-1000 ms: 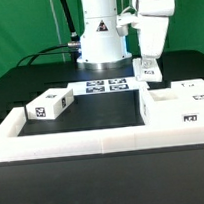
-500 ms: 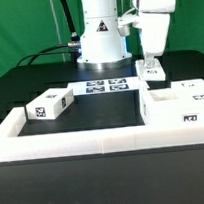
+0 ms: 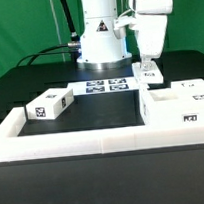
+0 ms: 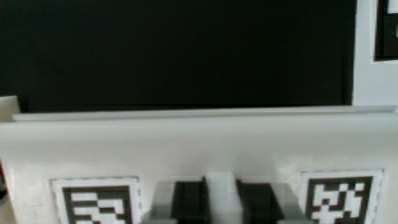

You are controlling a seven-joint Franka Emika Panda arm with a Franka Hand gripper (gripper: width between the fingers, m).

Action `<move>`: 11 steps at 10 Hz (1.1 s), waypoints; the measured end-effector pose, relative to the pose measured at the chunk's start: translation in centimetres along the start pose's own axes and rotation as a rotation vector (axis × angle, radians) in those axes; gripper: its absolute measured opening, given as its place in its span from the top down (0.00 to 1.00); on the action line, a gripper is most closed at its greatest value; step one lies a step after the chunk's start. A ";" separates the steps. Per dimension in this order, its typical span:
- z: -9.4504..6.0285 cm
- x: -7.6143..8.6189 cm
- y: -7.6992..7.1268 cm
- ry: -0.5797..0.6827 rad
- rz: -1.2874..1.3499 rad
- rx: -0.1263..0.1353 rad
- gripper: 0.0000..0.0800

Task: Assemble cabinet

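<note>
One small tagged white panel (image 3: 151,78) stands at the upper right of the exterior view, with the gripper (image 3: 146,66) low over it; the jaws clamp it. The cabinet body (image 3: 177,105) lies lower right: judged best, carry the panel squarely toward it.

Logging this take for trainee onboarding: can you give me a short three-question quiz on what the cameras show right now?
1. True or false: the hand hangs over the loose white block on the exterior view's left.
2. What lies flat on the table in front of the robot's base? A) the marker board B) a screwdriver C) a red bin
3. Fill in: the small tagged panel beneath the hand is on the exterior view's ____.
Key: 1 false; 2 A; 3 right.
</note>
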State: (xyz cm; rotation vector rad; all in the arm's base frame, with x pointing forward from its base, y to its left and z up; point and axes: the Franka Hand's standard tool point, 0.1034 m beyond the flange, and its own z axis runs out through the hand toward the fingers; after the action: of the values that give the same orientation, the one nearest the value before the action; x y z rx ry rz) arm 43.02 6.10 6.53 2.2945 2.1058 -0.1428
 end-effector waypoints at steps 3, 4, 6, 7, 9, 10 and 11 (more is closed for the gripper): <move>-0.1 0.3 0.4 0.015 0.004 -0.023 0.91; -0.3 0.4 1.0 0.013 0.005 -0.025 0.91; -0.4 0.5 1.9 0.016 0.000 -0.033 0.91; -0.4 0.5 1.8 0.016 -0.001 -0.031 0.91; -0.3 0.5 1.8 0.016 -0.003 -0.029 0.91; -0.1 0.4 1.9 0.016 -0.003 -0.026 0.91; 0.0 0.5 2.1 0.017 -0.002 -0.026 0.91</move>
State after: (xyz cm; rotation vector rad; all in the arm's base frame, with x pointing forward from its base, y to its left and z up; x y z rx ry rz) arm 45.14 6.38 6.40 2.2868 2.1051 -0.0959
